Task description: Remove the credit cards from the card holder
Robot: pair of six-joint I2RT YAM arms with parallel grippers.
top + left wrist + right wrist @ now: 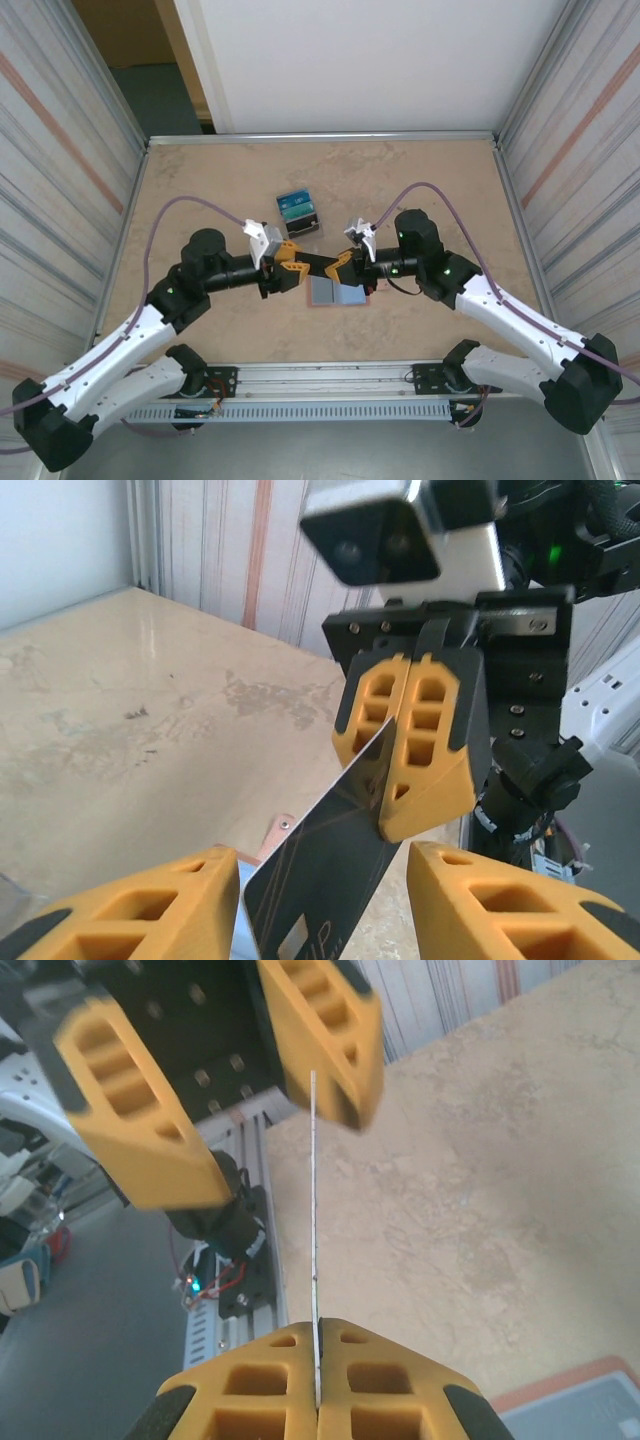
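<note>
On the left side of the top view, the left gripper (296, 272) reaches toward the middle of the table (200, 180). Its two yellow fingers (130, 915) stand apart, so this hand is open. A dark credit card (320, 875) sits in the gap between them. In the right wrist view the card shows only its thin edge. Its far end is right up against one of the open fingers, but I cannot tell if it touches.

Just to the right, the right gripper (339, 268) comes in from the other side. Its fingers (390, 1390) are pressed tight on the near end of the card, so this hand holds it up off the table.

Right under the two hands lies the card holder (345, 295), open and flat, pink at the edge and blue inside. Above the hands, a little left of the middle, is a dark stand (298, 212) with blue cards in it.
</note>
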